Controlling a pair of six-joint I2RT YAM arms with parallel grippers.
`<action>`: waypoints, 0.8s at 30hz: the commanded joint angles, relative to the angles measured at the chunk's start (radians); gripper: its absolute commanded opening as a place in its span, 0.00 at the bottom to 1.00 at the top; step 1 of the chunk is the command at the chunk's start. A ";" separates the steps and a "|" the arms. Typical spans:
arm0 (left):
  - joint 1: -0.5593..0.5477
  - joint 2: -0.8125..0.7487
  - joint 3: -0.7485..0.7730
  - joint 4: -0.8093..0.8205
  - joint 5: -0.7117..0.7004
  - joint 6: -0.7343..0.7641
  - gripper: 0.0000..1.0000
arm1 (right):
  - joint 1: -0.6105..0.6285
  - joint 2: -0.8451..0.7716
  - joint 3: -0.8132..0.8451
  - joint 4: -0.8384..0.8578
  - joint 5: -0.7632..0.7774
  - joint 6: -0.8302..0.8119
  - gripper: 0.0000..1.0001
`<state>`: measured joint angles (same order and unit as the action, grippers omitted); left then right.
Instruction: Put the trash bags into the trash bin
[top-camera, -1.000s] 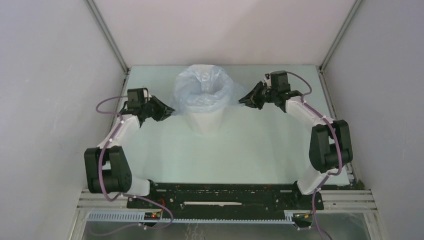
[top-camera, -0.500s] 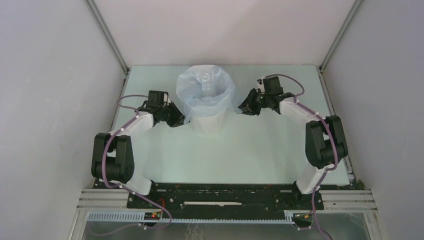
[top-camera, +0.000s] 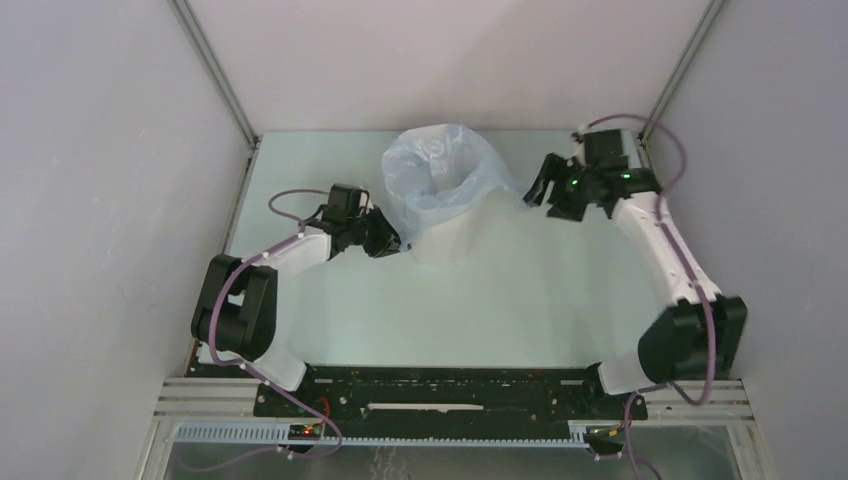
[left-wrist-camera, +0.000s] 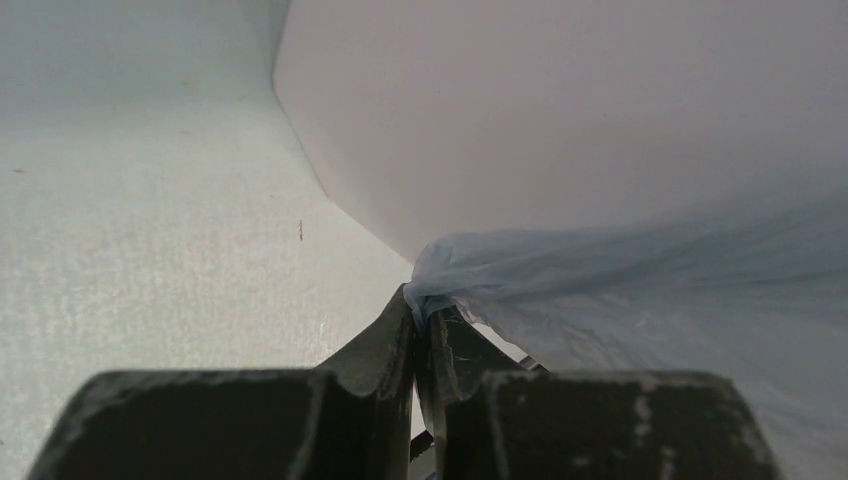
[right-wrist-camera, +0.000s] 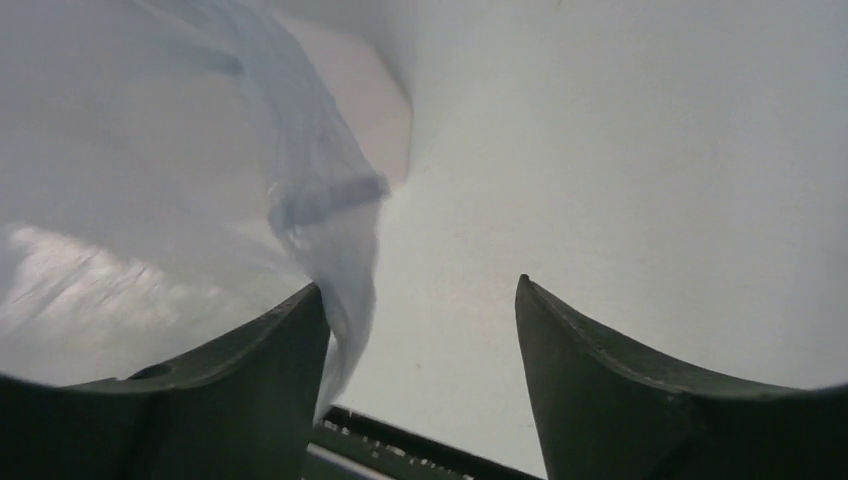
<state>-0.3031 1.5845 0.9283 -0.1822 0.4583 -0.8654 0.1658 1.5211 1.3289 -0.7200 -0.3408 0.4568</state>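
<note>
Seen from above, the trash bin (top-camera: 450, 242) stood further toward the right arm than it had half a second earlier. The pale blue-grey trash bag (top-camera: 437, 165) no longer sat evenly round the bin's mouth. Its film was drawn up and out toward the right gripper (top-camera: 541, 190), with the white "Hello" lettering turned upward. The bag was in the bin, its hem folded outward over the rim.

The left gripper (top-camera: 387, 241) had moved in against the near-left side of the bin. In its wrist view, the fingers (left-wrist-camera: 385, 345) were pressed together on a bunched bit of the bag's hem. The bin's white wall rose just ahead of the fingertips.

The right arm had swung out toward the far right corner of the table (top-camera: 520, 300) and was stretched long. Its fingers (right-wrist-camera: 270, 370) were spread wide and gripped nothing. A twisted tail of film hung against the inner face of one finger, and the bin lay beyond that.

As a judgement, the lining looked nearly done. The hem on the right arm's side probably needed settling down over the rim. The pull also seemed to have dragged the light bin.
</note>
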 joint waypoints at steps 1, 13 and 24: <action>-0.022 -0.015 -0.037 0.047 0.031 -0.018 0.14 | -0.029 -0.180 0.193 -0.188 0.187 -0.170 0.80; -0.046 -0.002 -0.016 0.032 0.027 -0.007 0.12 | 0.310 0.101 0.812 -0.223 0.261 -0.201 0.67; -0.047 -0.010 -0.028 0.021 0.007 -0.011 0.11 | 0.535 0.474 1.079 -0.336 0.578 -0.344 0.49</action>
<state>-0.3412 1.5852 0.9104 -0.1619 0.4740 -0.8738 0.6643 1.9778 2.4039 -0.9974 0.0906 0.1768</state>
